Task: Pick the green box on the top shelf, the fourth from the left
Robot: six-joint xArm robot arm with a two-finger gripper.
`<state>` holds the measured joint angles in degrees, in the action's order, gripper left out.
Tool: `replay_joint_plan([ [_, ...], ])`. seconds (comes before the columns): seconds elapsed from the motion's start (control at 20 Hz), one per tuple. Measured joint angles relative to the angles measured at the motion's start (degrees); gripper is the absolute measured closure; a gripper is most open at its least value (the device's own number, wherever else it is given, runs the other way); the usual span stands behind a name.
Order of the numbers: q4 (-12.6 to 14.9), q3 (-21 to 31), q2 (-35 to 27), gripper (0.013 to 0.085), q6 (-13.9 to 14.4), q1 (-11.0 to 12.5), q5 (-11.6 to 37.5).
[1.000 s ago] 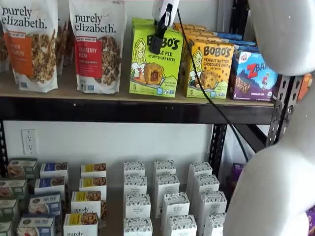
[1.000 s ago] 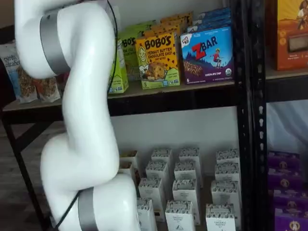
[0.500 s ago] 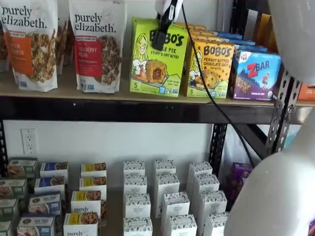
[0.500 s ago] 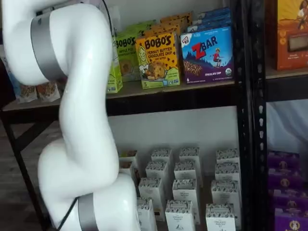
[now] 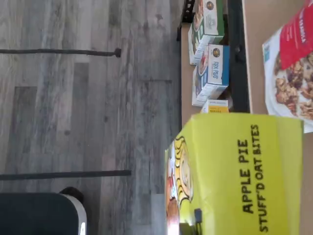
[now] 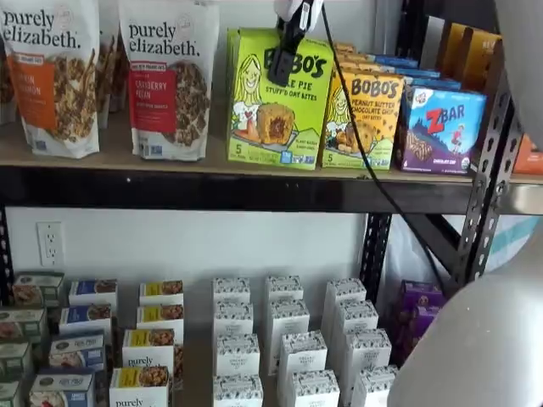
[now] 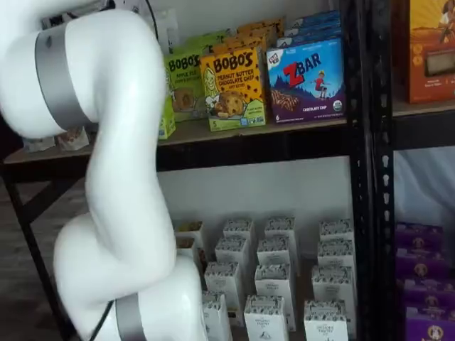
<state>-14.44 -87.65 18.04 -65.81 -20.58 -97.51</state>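
The green box (image 6: 271,110), a lime-green Bobo's Apple Pie carton, stands upright at the front edge of the top shelf (image 6: 170,188). My gripper (image 6: 290,38) comes down from above, and its black finger lies over the box's upper front. It is shut on the green box. The wrist view shows the box's top face (image 5: 239,171) close up, out over the floor. In a shelf view only a green sliver of the box (image 7: 167,122) shows beside my arm.
Purely Elizabeth bags (image 6: 170,76) stand left of the box. A yellow-orange Bobo's box (image 6: 363,119) and a Zbar box (image 6: 441,127) stand to its right. Another green Bobo's box (image 7: 185,85) stands behind. White cartons (image 6: 288,339) fill the lower shelf. My white arm (image 7: 106,177) blocks the left of that view.
The green box has come forward off its row toward the shelf's front edge, moving with the gripper. My arm has swung back, uncovering the right side of the shelf.
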Motion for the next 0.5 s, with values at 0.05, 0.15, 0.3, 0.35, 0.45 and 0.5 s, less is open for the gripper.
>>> replay_joint_plan([
  [0.05, 0.09, 0.3, 0.45, 0.069, 0.27, -0.26, -0.25],
  [0.15, 0.35, 0.98, 1.3, 0.069, 0.73, -0.75, -0.5],
  [0.3, 0.75, 2.28, 2.67, 0.069, 1.39, -1.48, -0.64],
  [0.35, 0.79, 2.6, 3.01, 0.069, 1.53, -1.61, -0.69],
  [0.45, 0.82, 3.25, 3.69, 0.069, 1.75, -1.83, -0.82],
  [0.5, 0.88, 3.8, 4.28, 0.069, 1.9, -1.99, -0.85],
])
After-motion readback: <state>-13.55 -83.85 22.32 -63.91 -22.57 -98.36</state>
